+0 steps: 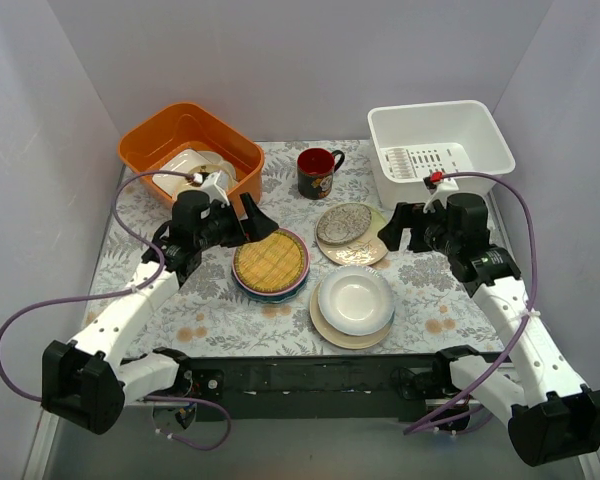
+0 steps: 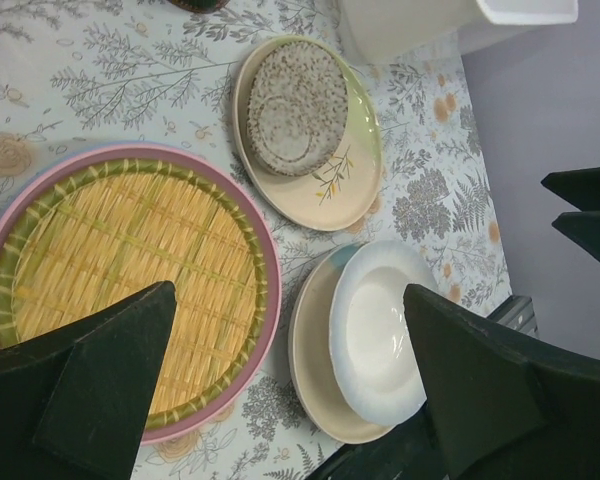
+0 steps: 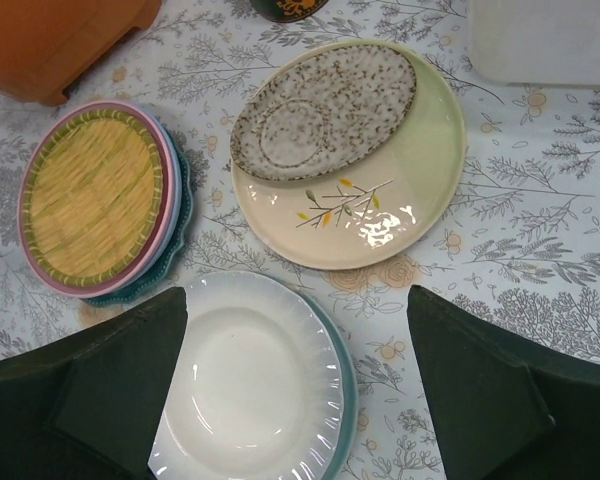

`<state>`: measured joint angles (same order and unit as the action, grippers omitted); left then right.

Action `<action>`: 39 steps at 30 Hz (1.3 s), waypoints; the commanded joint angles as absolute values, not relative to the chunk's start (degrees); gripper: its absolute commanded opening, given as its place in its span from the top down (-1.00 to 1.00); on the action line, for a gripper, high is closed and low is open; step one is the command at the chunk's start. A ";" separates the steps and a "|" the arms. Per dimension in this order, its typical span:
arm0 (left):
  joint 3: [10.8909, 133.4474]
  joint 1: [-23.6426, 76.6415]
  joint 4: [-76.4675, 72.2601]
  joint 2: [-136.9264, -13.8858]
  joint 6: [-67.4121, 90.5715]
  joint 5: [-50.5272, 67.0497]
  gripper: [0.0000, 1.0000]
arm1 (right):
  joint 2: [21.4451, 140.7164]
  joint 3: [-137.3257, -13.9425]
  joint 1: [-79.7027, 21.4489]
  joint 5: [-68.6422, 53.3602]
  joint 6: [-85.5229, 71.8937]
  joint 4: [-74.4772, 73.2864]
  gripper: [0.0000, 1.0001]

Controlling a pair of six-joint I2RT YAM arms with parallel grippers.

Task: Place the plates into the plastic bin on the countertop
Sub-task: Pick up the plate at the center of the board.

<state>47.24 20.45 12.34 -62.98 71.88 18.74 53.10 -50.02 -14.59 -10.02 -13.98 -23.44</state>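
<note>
Three stacks of plates lie on the fern-print countertop (image 1: 210, 310). A yellow woven plate (image 1: 270, 262) (image 2: 120, 260) (image 3: 90, 195) tops a pink, blue and teal stack. A grey speckled plate (image 1: 344, 222) (image 3: 320, 110) rests on a cream plate (image 3: 380, 210). A white deep plate (image 1: 355, 300) (image 2: 375, 330) (image 3: 250, 380) sits on teal and cream ones. The white plastic bin (image 1: 495, 150) stands at the back right with no plate in it. My left gripper (image 1: 248, 225) (image 2: 288, 292) hovers open by the woven plate. Beside the cream plate, my right gripper (image 1: 400, 228) (image 3: 298, 295) is open and holds nothing.
An orange tub (image 1: 185, 140) (image 3: 50, 40) with white dishes stands at the back left. A dark mug (image 1: 318, 172) sits between tub and bin. Grey walls close in the sides and back. The bin's corner (image 3: 540, 40) lies just past the cream plate.
</note>
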 commanded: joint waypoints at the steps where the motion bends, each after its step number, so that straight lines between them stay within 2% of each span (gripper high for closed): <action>1: 54.30 21.53 14.32 -66.35 69.26 16.87 -0.96 | 53.17 -50.62 -14.06 -14.68 -13.80 -17.14 -0.96; 12: 62.93 27.24 17.40 -77.69 66.27 19.07 -0.96 | 60.73 -54.14 -13.10 -19.25 -13.80 -17.31 -0.96; 25: 62.23 29.62 17.49 -81.56 65.83 24.00 -0.97 | 66.00 -50.45 -12.74 -29.52 -18.62 -14.33 -0.80; 32: 61.52 31.90 16.18 -83.05 66.71 25.93 -0.96 | 64.52 -48.43 -12.66 -25.67 -17.31 -18.72 -0.75; 39: 61.08 33.66 15.82 -86.22 67.76 30.67 -0.96 | 60.83 -44.04 -12.74 -22.51 -18.63 -22.41 -0.55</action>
<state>61.17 32.60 16.23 -85.27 67.20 26.92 63.53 -46.15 -12.82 -24.67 -17.72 -19.81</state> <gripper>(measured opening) 0.981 0.794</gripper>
